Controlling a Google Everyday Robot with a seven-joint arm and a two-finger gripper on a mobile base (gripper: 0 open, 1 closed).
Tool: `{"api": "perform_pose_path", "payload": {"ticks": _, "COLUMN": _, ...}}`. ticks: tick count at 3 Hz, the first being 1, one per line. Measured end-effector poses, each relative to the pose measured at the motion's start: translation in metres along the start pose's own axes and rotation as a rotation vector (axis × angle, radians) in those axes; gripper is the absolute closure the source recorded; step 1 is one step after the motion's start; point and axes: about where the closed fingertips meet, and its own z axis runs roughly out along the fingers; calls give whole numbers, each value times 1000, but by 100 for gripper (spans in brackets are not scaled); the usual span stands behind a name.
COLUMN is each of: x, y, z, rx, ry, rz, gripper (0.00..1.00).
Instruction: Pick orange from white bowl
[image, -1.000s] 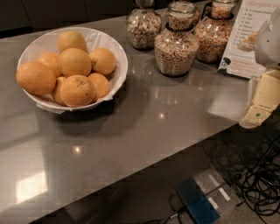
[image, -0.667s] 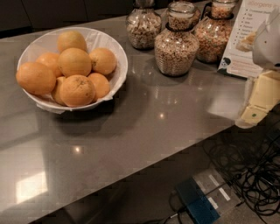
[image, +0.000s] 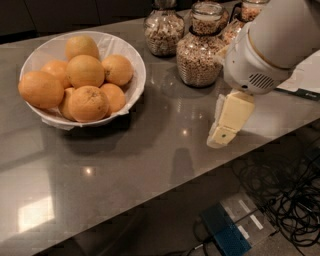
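Note:
The white bowl (image: 134, 87) with white paper lining sits on the grey counter at the left. It holds several oranges (image: 86, 71) heaped above its rim. My gripper (image: 220, 140) hangs cream-coloured from the white arm at the right. It points down and left over the counter, just in front of the middle glass jar. It is well to the right of the bowl, apart from it, and holds nothing that I can see.
Three glass jars of cereal (image: 200, 52) stand at the back of the counter, close behind the arm. A white paper sheet (image: 305, 82) lies at the far right. The counter's front edge (image: 165, 187) runs diagonally. Below it are black cables (image: 295, 200) and a blue box (image: 225, 232) on the floor.
The arm has swung left from the right edge and now hangs over the counter, nearer the bowl. The bowl and oranges have not moved.

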Motion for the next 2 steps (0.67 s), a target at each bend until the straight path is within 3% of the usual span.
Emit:
{"api": "perform_pose_path", "payload": {"ticks": 1, "x": 0, "y": 0, "z": 0, "rx": 0, "ry": 0, "rz": 0, "gripper": 0}}
{"api": "perform_pose_path", "payload": {"ticks": 2, "x": -16, "y": -3, "z": 17, "rx": 15, "ry": -37, "rz": 13, "gripper": 0}}
